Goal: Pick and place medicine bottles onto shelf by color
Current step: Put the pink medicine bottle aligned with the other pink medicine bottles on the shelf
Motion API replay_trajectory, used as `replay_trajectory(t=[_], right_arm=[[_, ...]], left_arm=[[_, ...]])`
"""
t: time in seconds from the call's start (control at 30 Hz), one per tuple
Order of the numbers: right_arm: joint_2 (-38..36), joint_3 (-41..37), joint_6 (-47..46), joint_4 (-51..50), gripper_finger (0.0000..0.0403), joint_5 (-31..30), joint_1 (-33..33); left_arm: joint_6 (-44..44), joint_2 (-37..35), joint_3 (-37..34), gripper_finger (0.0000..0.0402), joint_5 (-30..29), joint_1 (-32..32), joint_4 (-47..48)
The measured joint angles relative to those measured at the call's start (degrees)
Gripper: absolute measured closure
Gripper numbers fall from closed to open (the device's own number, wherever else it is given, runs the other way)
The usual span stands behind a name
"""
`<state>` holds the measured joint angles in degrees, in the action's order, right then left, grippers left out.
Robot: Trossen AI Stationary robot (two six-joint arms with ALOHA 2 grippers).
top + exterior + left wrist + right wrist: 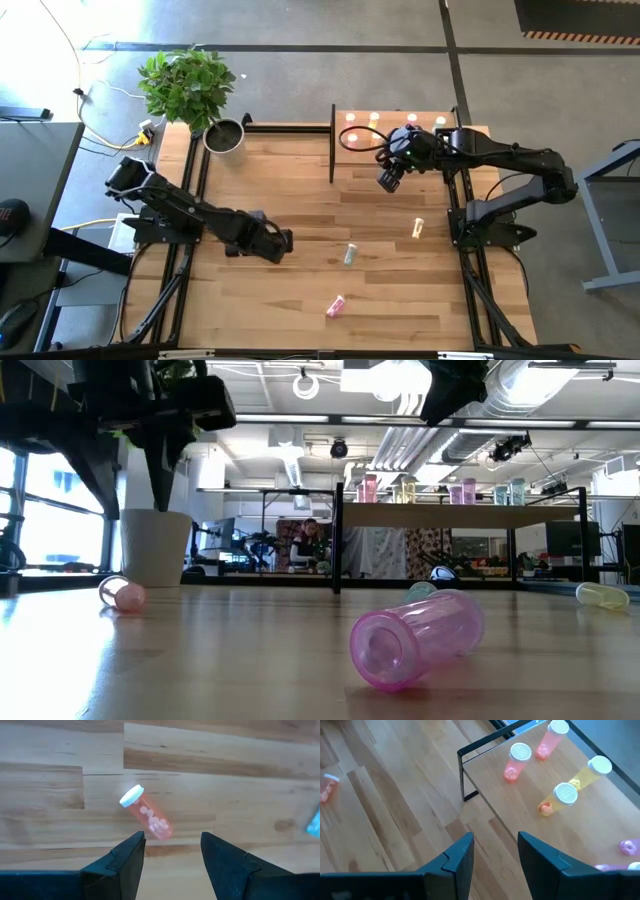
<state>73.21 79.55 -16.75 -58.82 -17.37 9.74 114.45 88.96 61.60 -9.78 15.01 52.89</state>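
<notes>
An orange bottle (pixel 147 816) with a white cap lies on its side on the table, just beyond the open fingers of my left gripper (pixel 172 837), which hangs above it (pixel 280 243) pointing down. Loose on the table, also on their sides, lie a yellow bottle (pixel 418 228), a pale green one (pixel 350 254) and a pink one (pixel 335 306). On the shelf (pixel 470 135) at the far right, orange bottles (pixel 517 762) and yellow bottles (pixel 565 797) stand upright. My right gripper (pixel 387 182) hovers open and empty in front of the shelf.
A potted plant (pixel 190 85) in a pale pot (pixel 155 547) stands at the table's far left corner. The shelf's black upright end frame faces the table's middle. Bare wood (pixel 300 180) lies between the two arms.
</notes>
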Motion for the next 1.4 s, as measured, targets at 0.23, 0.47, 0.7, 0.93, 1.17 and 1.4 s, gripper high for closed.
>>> replay_trajectory(t=[0.23,0.47,0.7,0.93,1.17,1.4], right_arm=[[0.0,0.0,0.8,0.0,0.0261,0.0,0.0],[0.0,0.0,0.8,0.0,0.0261,0.0,0.0],[0.0,0.0,0.8,0.0,0.0261,0.0,0.0],[0.0,0.0,0.8,0.0,0.0261,0.0,0.0],[0.0,0.0,0.8,0.1,0.0261,0.0,0.0],[0.0,-0.1,0.8,0.0,0.0261,0.1,0.0]], left_arm=[[7.9,4.1,0.0,0.0218,-2.0,2.0,0.0],[13.7,8.5,0.0,0.0218,-1.6,3.6,-0.8],[15.9,10.1,-0.1,0.0218,-2.3,3.6,-2.1],[18.0,11.8,0.1,0.0218,-2.4,3.6,-4.0],[18.8,14.1,0.0,0.0218,-1.6,3.2,-4.7],[18.4,17.3,0.2,0.0218,-0.5,2.9,-6.9]])
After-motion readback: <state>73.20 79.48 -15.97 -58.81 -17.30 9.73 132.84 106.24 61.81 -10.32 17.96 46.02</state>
